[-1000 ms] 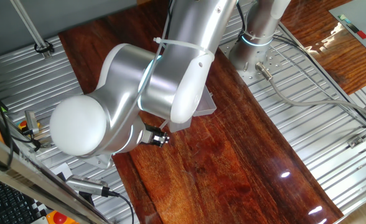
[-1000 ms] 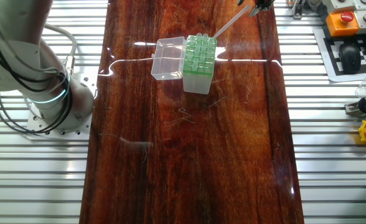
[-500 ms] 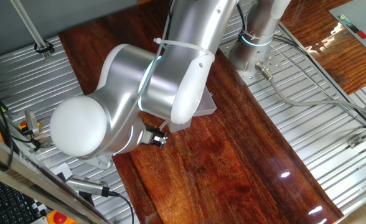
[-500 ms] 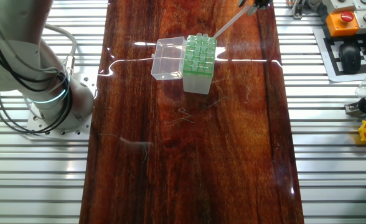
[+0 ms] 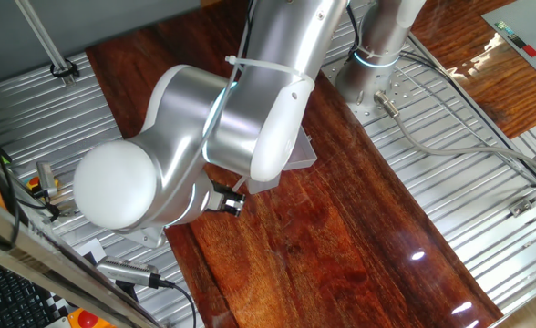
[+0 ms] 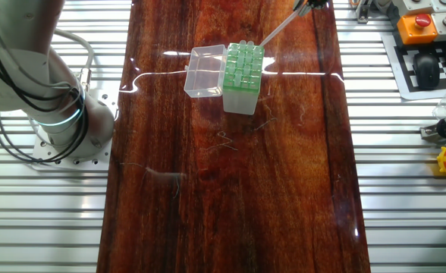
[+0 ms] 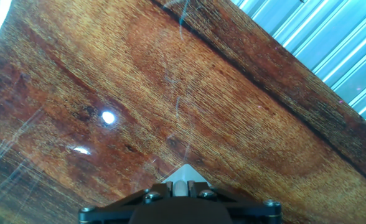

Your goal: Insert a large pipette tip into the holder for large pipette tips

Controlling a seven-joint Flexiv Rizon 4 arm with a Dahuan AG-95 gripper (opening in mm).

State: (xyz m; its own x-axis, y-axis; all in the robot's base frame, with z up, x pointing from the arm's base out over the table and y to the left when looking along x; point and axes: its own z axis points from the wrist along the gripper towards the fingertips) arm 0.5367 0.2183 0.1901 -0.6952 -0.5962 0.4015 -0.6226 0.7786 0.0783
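A fixed camera shows you the claw [image 7: 180, 186] clenched on the large pipette tip [image 6: 280, 27], slanting above the surface [image 6: 230, 189], its thin end near the holder for large pipette tips [image 6: 243, 76].

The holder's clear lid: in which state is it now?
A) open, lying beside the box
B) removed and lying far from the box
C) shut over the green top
A: the clear lid lies open beside the holder, whose green top is uncovered.
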